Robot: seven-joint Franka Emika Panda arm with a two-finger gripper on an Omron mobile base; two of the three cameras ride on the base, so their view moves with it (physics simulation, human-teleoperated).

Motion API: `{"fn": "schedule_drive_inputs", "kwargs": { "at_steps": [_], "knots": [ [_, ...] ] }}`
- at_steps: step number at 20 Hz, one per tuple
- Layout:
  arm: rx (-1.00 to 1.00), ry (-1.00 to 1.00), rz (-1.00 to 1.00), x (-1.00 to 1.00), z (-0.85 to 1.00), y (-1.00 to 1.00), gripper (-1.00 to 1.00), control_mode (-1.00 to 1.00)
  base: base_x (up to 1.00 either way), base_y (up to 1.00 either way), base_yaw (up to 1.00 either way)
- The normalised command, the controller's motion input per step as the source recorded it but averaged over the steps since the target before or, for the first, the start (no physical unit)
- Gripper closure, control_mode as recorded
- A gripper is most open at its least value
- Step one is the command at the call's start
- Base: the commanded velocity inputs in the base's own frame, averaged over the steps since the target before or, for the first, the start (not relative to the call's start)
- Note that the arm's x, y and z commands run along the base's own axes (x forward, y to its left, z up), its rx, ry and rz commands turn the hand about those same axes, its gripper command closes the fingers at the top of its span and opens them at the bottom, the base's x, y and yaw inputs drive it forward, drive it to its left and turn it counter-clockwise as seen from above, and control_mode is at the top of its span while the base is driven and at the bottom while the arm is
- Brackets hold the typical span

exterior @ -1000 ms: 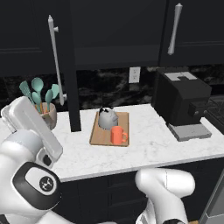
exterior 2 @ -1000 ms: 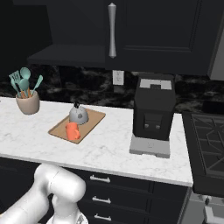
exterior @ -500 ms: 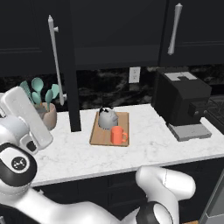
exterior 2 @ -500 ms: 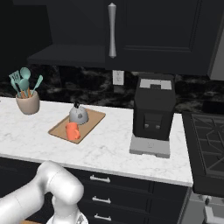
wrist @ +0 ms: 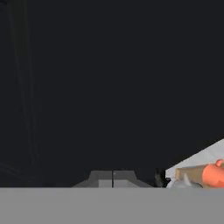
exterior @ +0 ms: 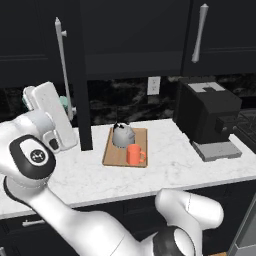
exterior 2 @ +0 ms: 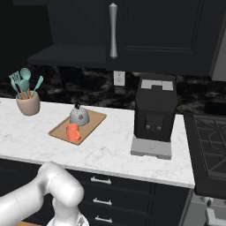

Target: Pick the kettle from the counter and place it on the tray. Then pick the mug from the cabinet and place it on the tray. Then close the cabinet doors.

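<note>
Left base view: one kettle (exterior: 122, 135) and one mug (exterior: 134, 154) are being shown already seated on the single tray (exterior: 114, 156), the mug touching or just in front of the kettle, so the two placing steps are judged done and only the closing of the cabinet doors is left. Over the last second the arm is being swung up and rightward, and the gripper (wrist: 113, 178), its jaws pressed fully together on nothing, is being carried beside the open left door (exterior: 83, 90), which is standing edge-on over the counter (exterior: 165, 170). In the hand view the tray and its load are lying low and off to the right of the jaws, well apart from them, with a dark door face ahead. Two bar handles are being counted, one on the open door (exterior: 62, 70) and one on the shut right door (exterior: 199, 33). One coffee machine (exterior: 207, 117) and one utensil pot (exterior 2: 28, 104) are also standing on the counter.
</note>
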Motion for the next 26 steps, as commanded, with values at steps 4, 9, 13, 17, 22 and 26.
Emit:
{"fn": "schedule_drive_inputs", "kwargs": {
  "at_steps": [4,9,13,17,22,26],
  "knots": [
    [-0.01,-0.24,-0.06,0.21,0.09,-1.00,1.00,-1.00,0.00,0.00,0.00],
    [0.00,-0.34,-0.02,0.11,0.19,-1.00,1.00,-1.00,0.00,0.00,0.00],
    [0.00,-0.19,0.00,0.48,0.15,-0.96,1.00,-1.00,0.00,0.00,0.00],
    [0.00,-0.11,0.00,0.69,0.18,-0.69,1.00,-1.00,0.00,0.00,0.00],
    [0.00,-0.08,0.00,0.58,0.35,-0.49,1.00,-1.00,0.00,0.00,0.00],
    [0.00,-0.08,0.00,0.57,0.42,-0.23,1.00,-1.00,0.00,0.00,0.00]
  ]
}}
